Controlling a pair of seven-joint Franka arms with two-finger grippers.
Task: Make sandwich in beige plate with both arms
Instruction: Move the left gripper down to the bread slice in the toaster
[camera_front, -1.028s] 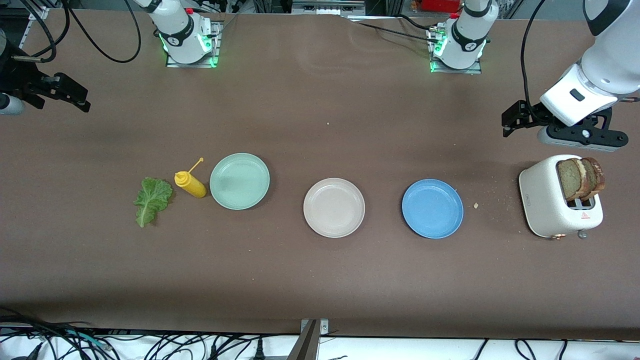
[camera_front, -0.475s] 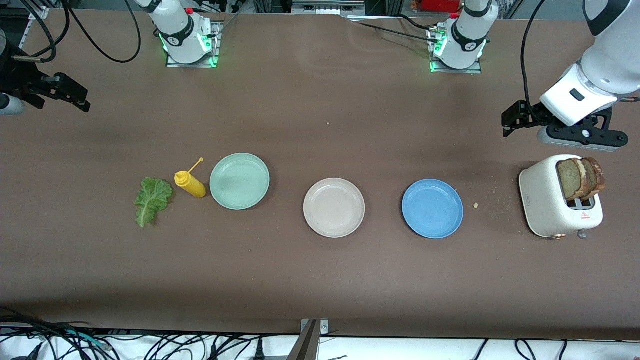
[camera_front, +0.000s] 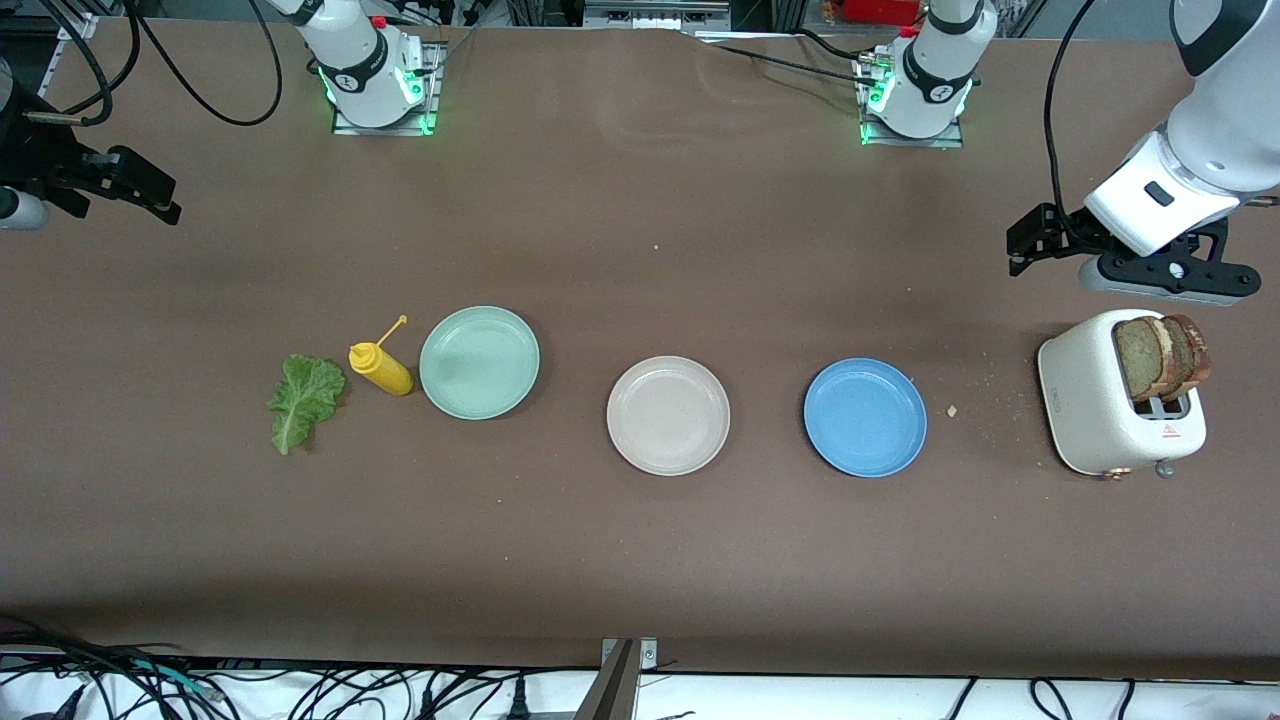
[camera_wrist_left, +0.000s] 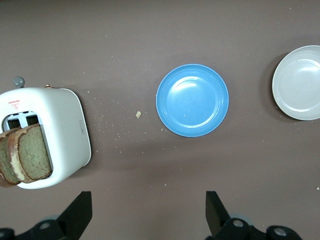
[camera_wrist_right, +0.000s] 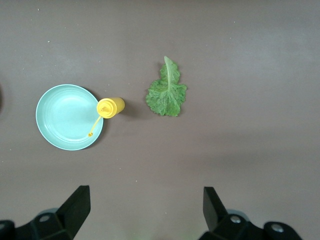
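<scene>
You have the empty beige plate (camera_front: 668, 415) mid-table between the mint-green plate (camera_front: 479, 362) and blue plate (camera_front: 865, 417), two toast slices (camera_front: 1160, 356) in the toaster (camera_front: 1085, 405), lettuce leaf (camera_front: 303, 400) beside the mustard bottle (camera_front: 380, 369), left gripper (camera_wrist_left: 147, 212) and right gripper (camera_wrist_right: 145, 210) both hovering, fingers apart.

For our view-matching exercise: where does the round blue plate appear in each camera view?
Front view: round blue plate between the round beige plate and white toaster.
Left wrist view: blue plate mid-picture.
Right wrist view: not in it.
Shared landmark: the toaster, in the front and left wrist views.
</scene>
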